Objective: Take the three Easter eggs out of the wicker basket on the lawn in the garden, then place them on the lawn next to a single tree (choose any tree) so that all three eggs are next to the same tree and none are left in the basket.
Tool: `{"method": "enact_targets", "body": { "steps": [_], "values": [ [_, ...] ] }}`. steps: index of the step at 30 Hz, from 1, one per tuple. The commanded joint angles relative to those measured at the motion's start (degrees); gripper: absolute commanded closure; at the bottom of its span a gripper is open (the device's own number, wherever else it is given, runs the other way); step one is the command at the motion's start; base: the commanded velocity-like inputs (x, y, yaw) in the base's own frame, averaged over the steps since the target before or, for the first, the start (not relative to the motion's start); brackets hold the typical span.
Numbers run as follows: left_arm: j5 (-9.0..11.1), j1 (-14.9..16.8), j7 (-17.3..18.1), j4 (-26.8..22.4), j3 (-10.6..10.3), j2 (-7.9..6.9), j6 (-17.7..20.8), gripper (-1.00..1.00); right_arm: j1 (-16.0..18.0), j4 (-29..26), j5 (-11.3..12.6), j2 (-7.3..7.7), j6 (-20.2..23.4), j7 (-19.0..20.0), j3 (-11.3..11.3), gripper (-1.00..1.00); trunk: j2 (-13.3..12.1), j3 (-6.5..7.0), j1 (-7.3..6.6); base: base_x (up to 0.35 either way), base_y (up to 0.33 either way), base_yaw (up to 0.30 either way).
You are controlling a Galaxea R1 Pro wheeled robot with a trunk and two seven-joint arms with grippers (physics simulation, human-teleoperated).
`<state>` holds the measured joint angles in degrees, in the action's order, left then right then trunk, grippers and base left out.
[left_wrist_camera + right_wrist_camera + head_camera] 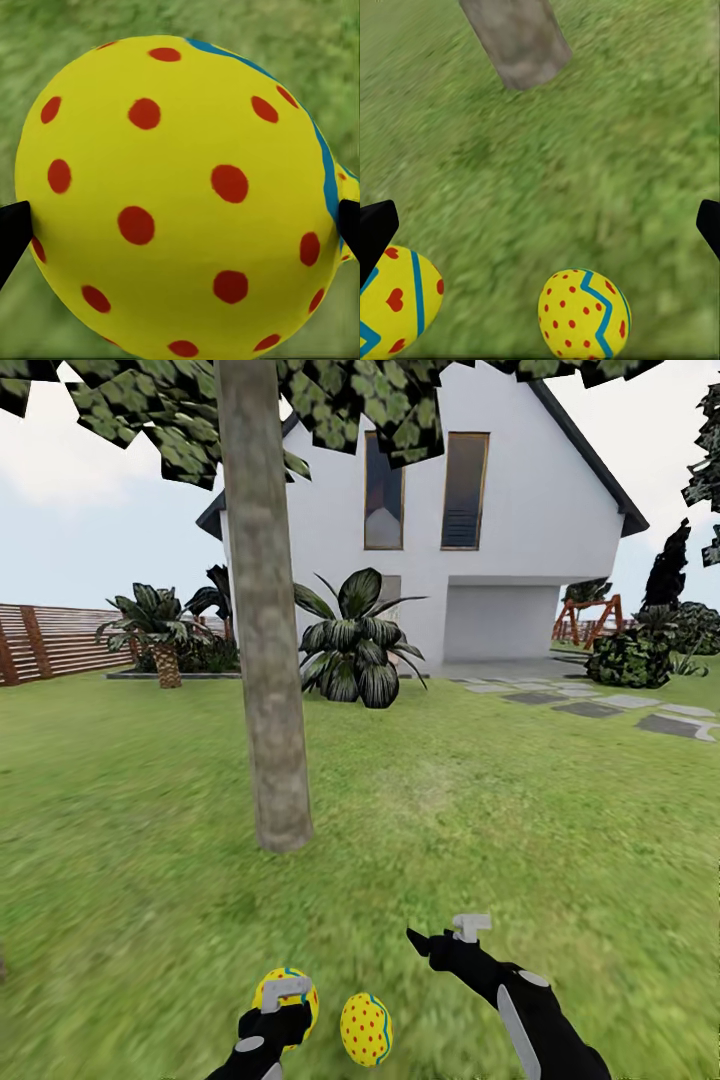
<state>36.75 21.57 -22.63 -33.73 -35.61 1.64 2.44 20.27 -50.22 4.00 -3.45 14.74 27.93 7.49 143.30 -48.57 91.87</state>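
Note:
My left gripper is low over the lawn, shut on a yellow Easter egg with red dots. In the left wrist view that egg sits between the black fingertips. A second egg lies on the grass just to its right. My right gripper hovers beside them, open and empty. In the right wrist view the gripper looks over the held egg and the one on the grass, toward the tree trunk. The tree stands a short way ahead. The wicker basket is out of view.
A low broad-leaved plant grows behind the tree, in front of a white house. Grey stepping stones run along the right. A wooden fence and more plants close the far left.

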Motion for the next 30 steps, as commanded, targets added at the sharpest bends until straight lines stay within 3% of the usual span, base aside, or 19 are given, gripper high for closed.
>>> {"method": "enact_targets", "body": {
  "steps": [1, 8, 14, 25, 30],
  "values": [
    [0.3, 0.1, -0.5, -0.1, -0.3, -0.05, 0.2, 1.0, 0.0, -0.1, 0.4, -0.07, 0.5, 0.3, 0.3, -1.0, 0.0, -0.29, 0.01, 0.0, 0.0, 0.0],
    [0.3, 0.1, -0.6, -0.1, -0.3, -0.05, 0.1, 1.0, 0.0, -0.1, 0.6, 0.02, -0.9, 0.7, 0.3, -1.0, 0.1, -1.84, 0.19, 0.0, 0.0, 0.0],
    [0.3, 0.0, -0.5, -0.2, -0.3, -0.05, -0.3, 1.0, 0.0, -0.1, 0.6, 0.02, -0.9, 0.7, 0.3, -1.0, 0.1, -1.84, 0.19, 0.014, 0.003, 0.0],
    [0.3, 0.1, -0.5, -0.2, -0.4, -0.06, 0.2, 1.0, 0.0, -0.1, 0.6, 0.01, -0.9, 0.8, 0.3, -1.0, 0.1, -1.84, 0.19, 0.275, 0.092, 0.0],
    [0.3, 0.0, -0.5, -0.2, -0.4, -0.1, -0.5, 1.0, 0.0, -0.1, 0.6, 0.02, -0.9, 0.8, 0.3, -1.0, 0.1, -1.78, 0.19, 0.086, 0.027, -0.063]
  ]
}}
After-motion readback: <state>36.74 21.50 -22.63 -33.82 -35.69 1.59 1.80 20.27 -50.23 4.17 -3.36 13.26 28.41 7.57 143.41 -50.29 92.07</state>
